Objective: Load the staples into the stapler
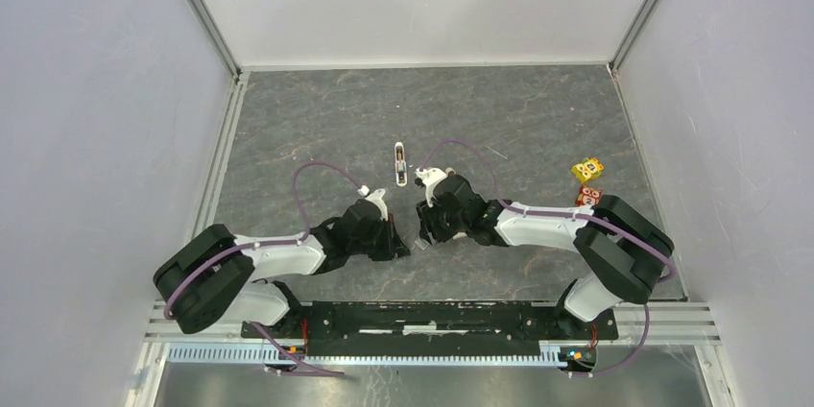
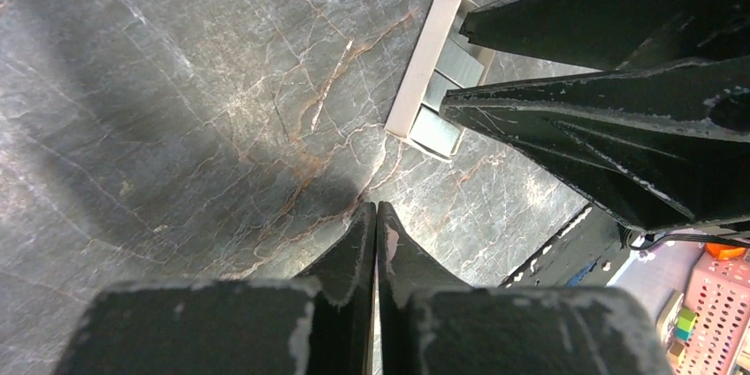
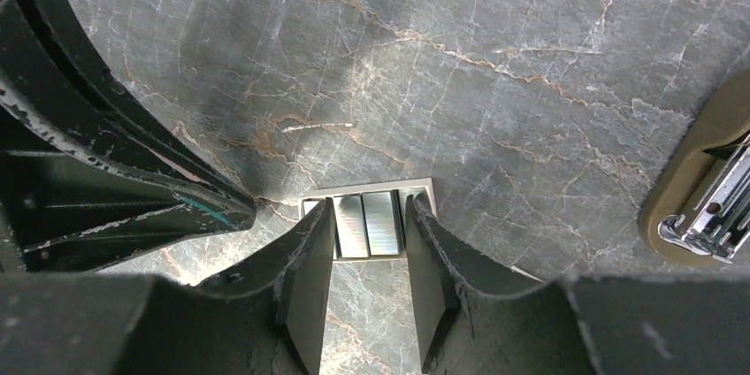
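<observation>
The left end effector is pressed together, holding nothing. Near the middle of the table, the right end effector straddles flat, shiny metal staples in their small whitish box. Picking up looks like the step. Next, lift them gently to the tan stapler.

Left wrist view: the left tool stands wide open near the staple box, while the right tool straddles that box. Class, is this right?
No. The left tool is shut, its fingers pressed together, as the left wrist view shows. It is near the staple box, which the right tool straddles.
</observation>
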